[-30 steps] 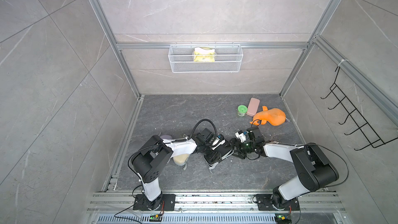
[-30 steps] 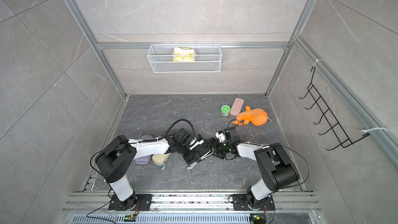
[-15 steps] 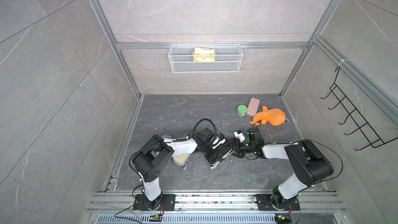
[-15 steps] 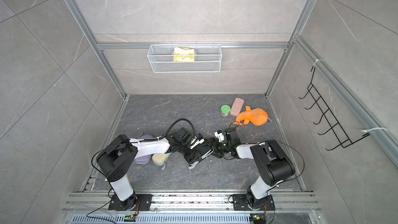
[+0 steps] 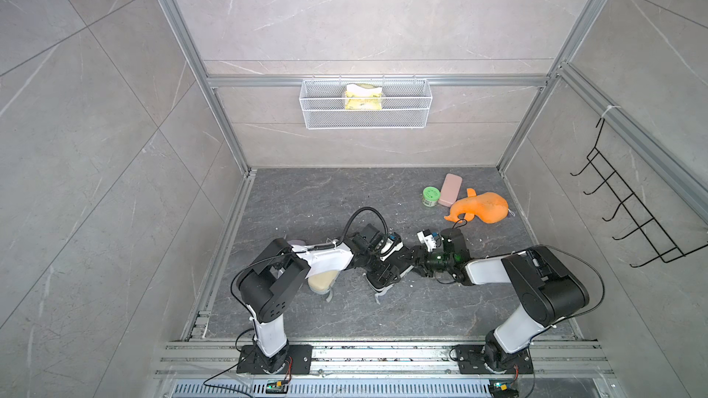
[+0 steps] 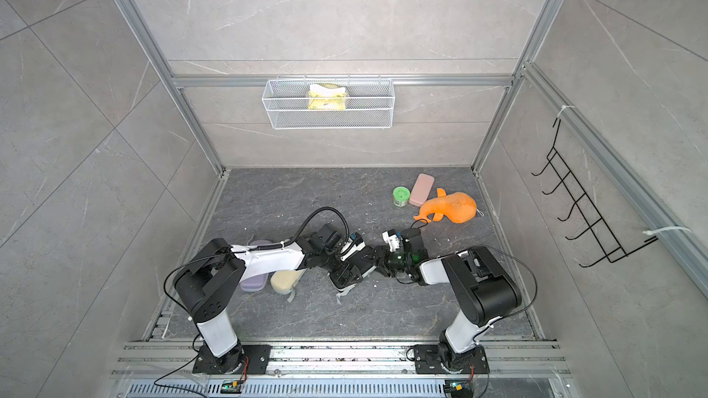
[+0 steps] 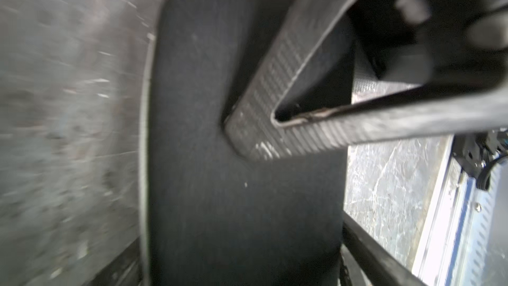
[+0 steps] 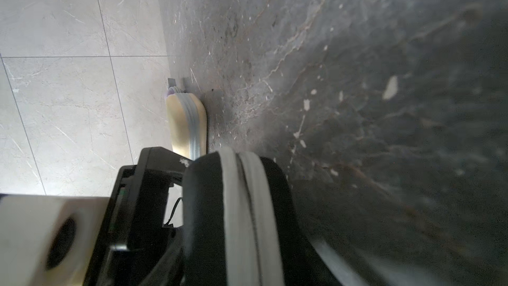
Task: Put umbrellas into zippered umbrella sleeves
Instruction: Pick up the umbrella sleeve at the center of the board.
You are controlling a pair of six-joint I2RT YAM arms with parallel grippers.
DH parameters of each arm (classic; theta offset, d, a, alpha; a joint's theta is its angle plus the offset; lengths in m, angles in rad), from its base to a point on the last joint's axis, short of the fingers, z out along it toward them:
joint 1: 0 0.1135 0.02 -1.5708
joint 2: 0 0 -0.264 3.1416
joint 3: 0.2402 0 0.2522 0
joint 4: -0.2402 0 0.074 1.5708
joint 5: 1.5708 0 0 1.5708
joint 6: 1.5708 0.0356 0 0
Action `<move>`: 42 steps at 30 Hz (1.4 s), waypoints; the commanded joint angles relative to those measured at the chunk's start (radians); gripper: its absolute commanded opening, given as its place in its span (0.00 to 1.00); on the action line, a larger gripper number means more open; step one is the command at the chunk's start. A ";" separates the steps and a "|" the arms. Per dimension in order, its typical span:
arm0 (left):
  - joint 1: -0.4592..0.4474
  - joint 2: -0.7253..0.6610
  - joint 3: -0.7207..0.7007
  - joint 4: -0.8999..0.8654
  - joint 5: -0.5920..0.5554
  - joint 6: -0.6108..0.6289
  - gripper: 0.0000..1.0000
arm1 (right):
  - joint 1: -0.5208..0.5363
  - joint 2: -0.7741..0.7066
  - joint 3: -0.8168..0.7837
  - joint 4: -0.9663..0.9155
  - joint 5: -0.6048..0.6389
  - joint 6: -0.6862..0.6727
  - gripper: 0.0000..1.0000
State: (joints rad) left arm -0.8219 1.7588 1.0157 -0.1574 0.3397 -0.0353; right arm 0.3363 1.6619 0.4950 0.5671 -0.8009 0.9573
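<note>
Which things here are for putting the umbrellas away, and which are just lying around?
For the job:
black case
cream case
lilac case
No umbrella shows outside them.

Just lying about:
orange plush toy
pink flat case
green jar
yellow packet in the wire basket

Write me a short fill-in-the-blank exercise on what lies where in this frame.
1. The white wire basket on the back wall holds a ____ packet.
2. The flat pink rounded case lies between the small green-lidded jar and the ____ plush toy.
3. The left arm and right arm both reach toward one ____ hard-shell case with a grey zipper.
4. Under the left arm, the cream oblong zippered case lies beside a ____ zippered sleeve.

Missing words: yellow; orange; black; lilac.
</note>
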 commanded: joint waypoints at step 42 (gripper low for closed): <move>0.179 -0.379 -0.414 1.033 -0.224 -1.284 0.81 | 0.123 -0.085 0.261 0.428 0.236 0.505 0.26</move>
State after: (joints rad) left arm -0.6369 1.3685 0.6083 0.7219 0.1040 -1.2831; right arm 0.4450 1.5703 0.7132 0.8604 -0.5621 1.4063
